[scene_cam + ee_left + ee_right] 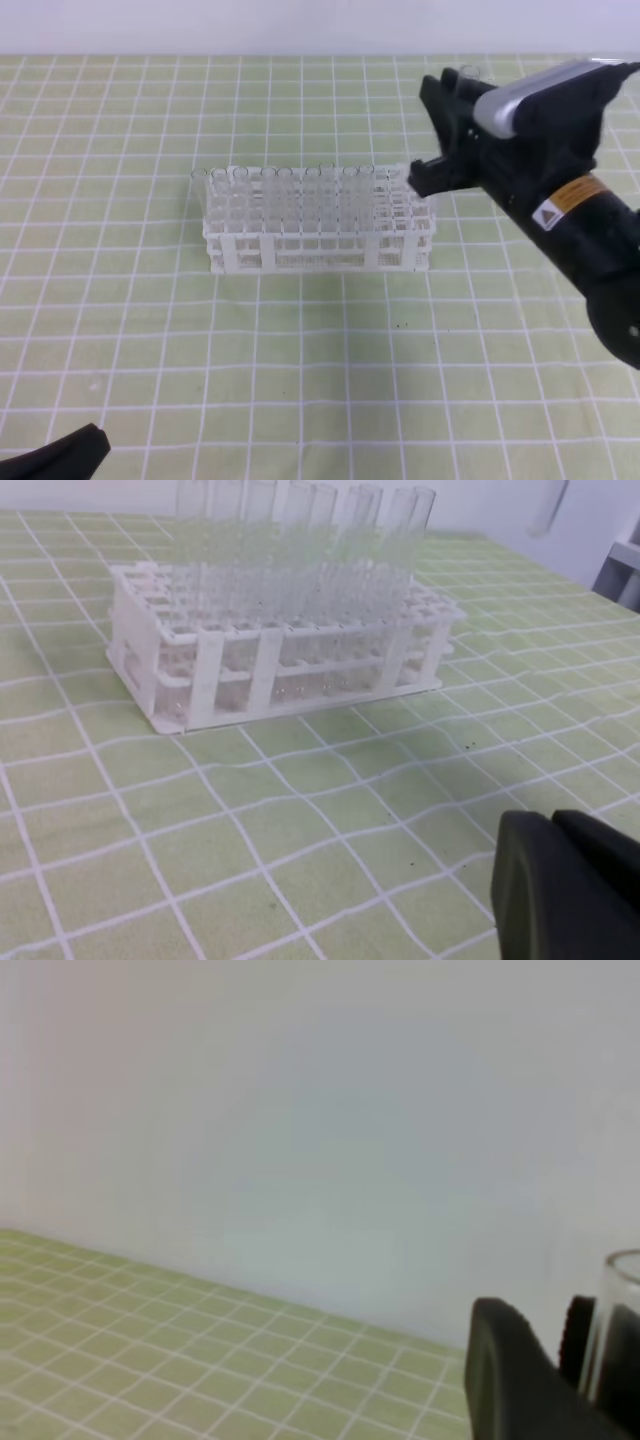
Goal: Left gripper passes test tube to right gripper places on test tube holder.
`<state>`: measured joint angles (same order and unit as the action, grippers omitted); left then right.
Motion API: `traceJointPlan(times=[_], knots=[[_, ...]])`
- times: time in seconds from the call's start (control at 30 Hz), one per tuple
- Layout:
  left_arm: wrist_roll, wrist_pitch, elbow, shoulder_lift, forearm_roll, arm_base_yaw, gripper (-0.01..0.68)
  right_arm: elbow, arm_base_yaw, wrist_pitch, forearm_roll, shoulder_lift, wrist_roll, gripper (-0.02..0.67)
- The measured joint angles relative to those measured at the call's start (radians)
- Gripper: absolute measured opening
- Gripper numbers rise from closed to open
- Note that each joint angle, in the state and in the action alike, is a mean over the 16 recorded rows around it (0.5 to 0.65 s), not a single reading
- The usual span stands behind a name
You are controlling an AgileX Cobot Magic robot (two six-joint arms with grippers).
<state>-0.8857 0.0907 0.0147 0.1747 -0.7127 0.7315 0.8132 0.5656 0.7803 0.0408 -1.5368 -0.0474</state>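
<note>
In the exterior high view the white test tube holder stands mid-table with several clear tubes upright in its back rows. My right gripper hovers above its right end, jaws shut on the clear test tube, whose rim pokes up past the upper finger. The right wrist view shows that test tube beside the black fingers. My left gripper rests low at the front left, shut and empty. In the left wrist view the holder is ahead, and the left gripper is at the bottom right.
A green mat with a white grid covers the table. A pale wall runs along the far edge. The right arm slants in from the right over the mat.
</note>
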Motion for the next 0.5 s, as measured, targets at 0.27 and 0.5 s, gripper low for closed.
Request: traceJointPlan(times=[0.27, 0.5], knots=[[0.0, 0.003, -0.007, -0.002, 0.002, 0.001, -0.001, 0.093, -0.019, 0.02, 0.015, -0.12, 0.009, 0.087], [0.001, 0.002, -0.007, -0.002, 0.002, 0.001, -0.001, 0.166, -0.047, 0.074, 0.049, -0.233, -0.02, 0.087]])
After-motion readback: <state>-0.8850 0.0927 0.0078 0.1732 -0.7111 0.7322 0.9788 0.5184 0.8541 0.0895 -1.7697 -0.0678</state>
